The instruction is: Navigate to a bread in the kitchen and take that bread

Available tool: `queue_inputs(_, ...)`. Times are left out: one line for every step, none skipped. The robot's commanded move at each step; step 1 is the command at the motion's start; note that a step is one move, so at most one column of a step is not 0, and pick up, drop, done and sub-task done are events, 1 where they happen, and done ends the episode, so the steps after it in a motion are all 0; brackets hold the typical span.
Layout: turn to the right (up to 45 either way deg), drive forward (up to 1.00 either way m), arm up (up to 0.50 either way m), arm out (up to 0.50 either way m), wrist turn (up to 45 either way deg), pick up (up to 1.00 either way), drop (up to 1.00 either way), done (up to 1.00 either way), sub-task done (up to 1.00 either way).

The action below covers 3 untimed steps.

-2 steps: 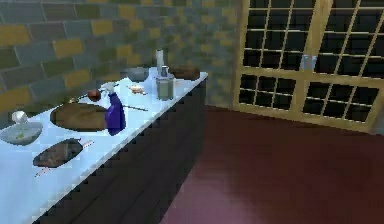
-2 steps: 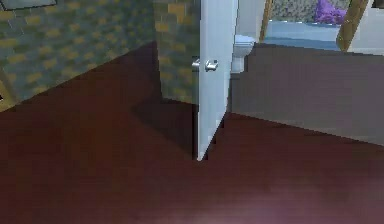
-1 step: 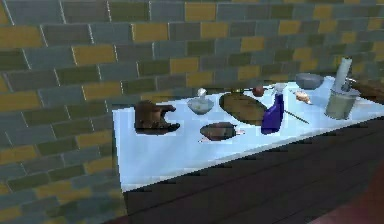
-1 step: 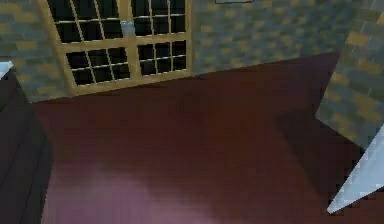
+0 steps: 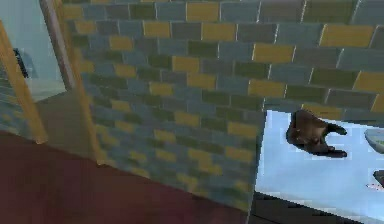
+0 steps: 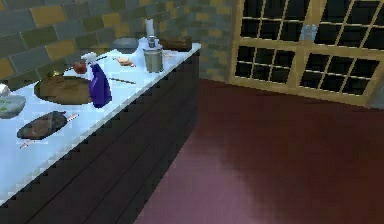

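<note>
A long counter with a pale blue top (image 6: 120,110) runs along the arm side view's left. On it lies a round, flat brown thing (image 6: 62,88) that may be a bread. A smaller brown block (image 6: 178,43) sits at the counter's far end. In the forward view, a dark brown lump (image 5: 315,133) rests on the pale counter top (image 5: 300,175) at the lower right.
Also on the counter: a purple spray bottle (image 6: 98,82), a grey canister (image 6: 153,56), a dark oval dish (image 6: 48,124), a small red thing (image 6: 80,67), a bowl (image 6: 8,103). Glazed doors (image 6: 305,45) stand beyond dark red floor (image 6: 270,150). A tiled wall (image 5: 190,80) and a doorway (image 5: 30,70) lie ahead.
</note>
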Motion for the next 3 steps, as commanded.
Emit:
queue_inputs(-27.0, 0.00, 0.00, 0.00, 0.0, 0.00, 0.00, 0.00, 0.00)
queue_inputs(45.0, 0.00, 0.00, 0.00, 0.0, 0.00, 0.00, 0.00, 0.00)
queue_inputs(18.0, 0.00, 0.00, 0.00, 0.0, 0.00, 0.00, 0.00, 0.00)
